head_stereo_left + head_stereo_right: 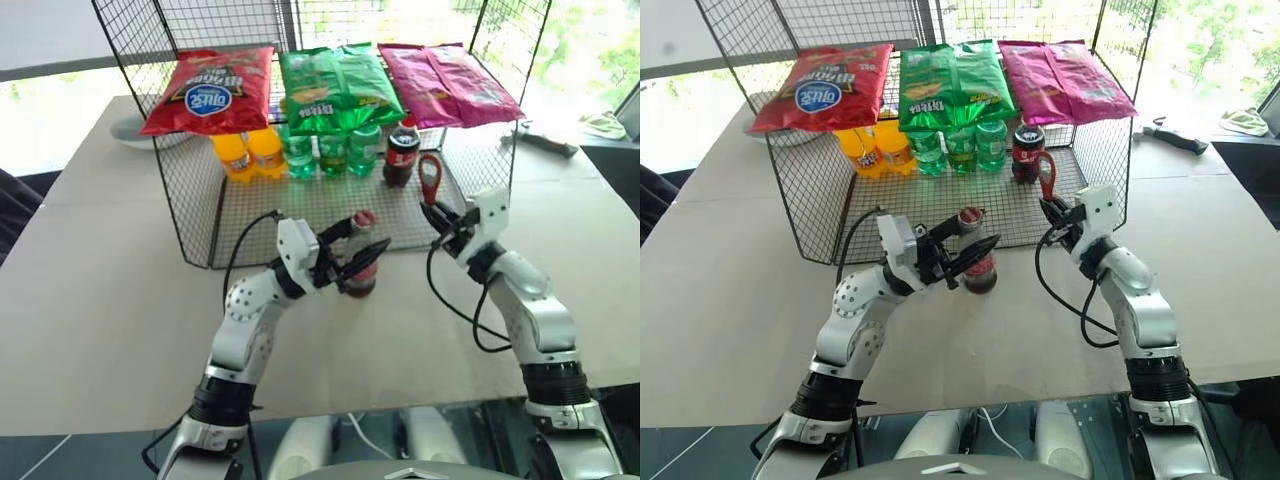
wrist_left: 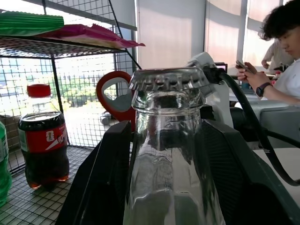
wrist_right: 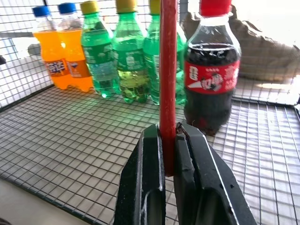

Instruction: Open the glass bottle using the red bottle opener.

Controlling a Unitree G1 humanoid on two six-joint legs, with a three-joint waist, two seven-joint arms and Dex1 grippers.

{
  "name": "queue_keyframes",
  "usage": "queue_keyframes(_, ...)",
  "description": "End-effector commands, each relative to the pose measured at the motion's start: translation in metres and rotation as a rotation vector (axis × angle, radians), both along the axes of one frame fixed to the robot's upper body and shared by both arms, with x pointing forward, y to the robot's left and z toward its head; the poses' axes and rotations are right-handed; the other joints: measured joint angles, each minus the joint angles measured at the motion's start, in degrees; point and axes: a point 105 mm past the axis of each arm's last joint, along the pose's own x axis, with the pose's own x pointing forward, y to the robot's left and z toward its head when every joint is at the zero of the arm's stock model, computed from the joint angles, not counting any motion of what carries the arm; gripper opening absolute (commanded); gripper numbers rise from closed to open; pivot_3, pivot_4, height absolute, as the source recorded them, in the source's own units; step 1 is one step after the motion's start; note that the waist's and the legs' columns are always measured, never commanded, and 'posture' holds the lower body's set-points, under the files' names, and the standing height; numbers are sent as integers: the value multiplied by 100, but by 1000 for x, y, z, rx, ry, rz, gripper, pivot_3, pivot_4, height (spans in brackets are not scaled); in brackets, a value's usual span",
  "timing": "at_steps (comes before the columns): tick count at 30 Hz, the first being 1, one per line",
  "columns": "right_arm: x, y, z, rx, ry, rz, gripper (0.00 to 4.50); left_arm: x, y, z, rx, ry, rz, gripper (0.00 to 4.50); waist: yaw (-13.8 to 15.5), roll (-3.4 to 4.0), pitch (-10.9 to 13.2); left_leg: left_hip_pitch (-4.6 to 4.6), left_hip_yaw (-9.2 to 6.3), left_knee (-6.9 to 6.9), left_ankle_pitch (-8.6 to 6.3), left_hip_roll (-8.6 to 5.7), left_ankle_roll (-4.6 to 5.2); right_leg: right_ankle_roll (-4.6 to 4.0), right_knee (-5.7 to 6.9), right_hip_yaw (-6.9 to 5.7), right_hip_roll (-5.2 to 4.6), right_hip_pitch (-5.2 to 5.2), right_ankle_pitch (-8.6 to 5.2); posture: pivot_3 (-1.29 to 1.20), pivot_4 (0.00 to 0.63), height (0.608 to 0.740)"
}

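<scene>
Fingers of the left gripper (image 1: pixel 350 262) are set either side of the glass bottle (image 1: pixel 361 268) near the table's (image 1: pixel 120 300) middle — cap on. Right gripper (image 1: pixel 437 222), farther right, is clamped on the red bottle opener (image 1: pixel 430 179) — held upright.

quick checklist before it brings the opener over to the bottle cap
1. Red bottle opener held firmly: ok, the right gripper is shut on its handle, ring head up.
2. Glass bottle standing upright on the table: ok.
3. Left gripper holding the bottle: cannot tell, its fingers flank the bottle but contact is unclear.
4. Cap still on: ok, crimped and in place.
5. Opener apart from the cap: ok, not yet engaged; it sits off to the bottle's right.
6. Path between opener and cap free: ok, though the wire rack stands close behind.
</scene>
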Motion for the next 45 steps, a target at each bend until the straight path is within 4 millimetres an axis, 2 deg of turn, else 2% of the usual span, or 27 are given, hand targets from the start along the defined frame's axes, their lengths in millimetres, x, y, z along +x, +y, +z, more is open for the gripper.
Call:
queue_keyframes(1, -10, 9, 27, -54, -161, 49, 0, 2, 4, -7, 30, 9, 22, 1818, 1, 0, 0, 2, 0, 2, 0, 0, 0, 0, 1, 0, 0, 3, 0, 0, 150, 740)
queue_keyframes(7, -30, 13, 33, -255, -445, 63, 0, 2, 7, -9, 45, 16, 25, 1817, 0, -1, -1, 11, -1, 4, 0, 0, 0, 0, 0, -2, 1, 15, 0, 0, 150, 740)
queue_keyframes(11, -48, 18, 23, -398, -594, 119, 0, 3, 7, -10, 50, 17, 27, 1817, -7, -2, -2, 13, -1, 5, 0, 0, 0, 1, -1, -3, 2, 17, 0, 0, 150, 740)
queue_keyframes(14, -53, 26, 13, -509, -655, 167, 0, 4, 7, -10, 53, 19, 24, 1817, -10, -3, -2, 23, 2, 8, 0, 2, 0, 1, 3, 1, 5, 25, 0, 0, 150, 740)
queue_keyframes(18, -52, 35, 9, -558, -704, 196, 0, 4, 6, -11, 56, 22, 23, 1817, -6, -3, -3, 33, 1, 8, 0, 3, 0, 1, 4, 0, 7, 37, 0, 0, 150, 740)
queue_keyframes(28, -50, 51, 9, -556, -781, 185, 0, 5, 4, -11, 46, 33, 29, 1817, -1, -8, -6, 38, 1, 10, 0, 3, 0, 1, 3, 0, 7, 38, 0, 0, 150, 740)
queue_keyframes(42, -58, 56, -11, -633, -859, 215, 0, 10, 8, -8, 15, 56, 53, 1817, 4, -9, -10, 44, 1, 10, 0, 3, 0, 0, 3, 0, 8, 45, 0, 0, 150, 740)
queue_keyframes(45, -59, 58, -18, -689, -885, 262, 0, 10, 9, -9, 16, 59, 55, 1817, 4, -8, -9, 91, 4, -3, -1, 2, 1, 0, -7, 2, 8, 87, -2, 0, 150, 740)
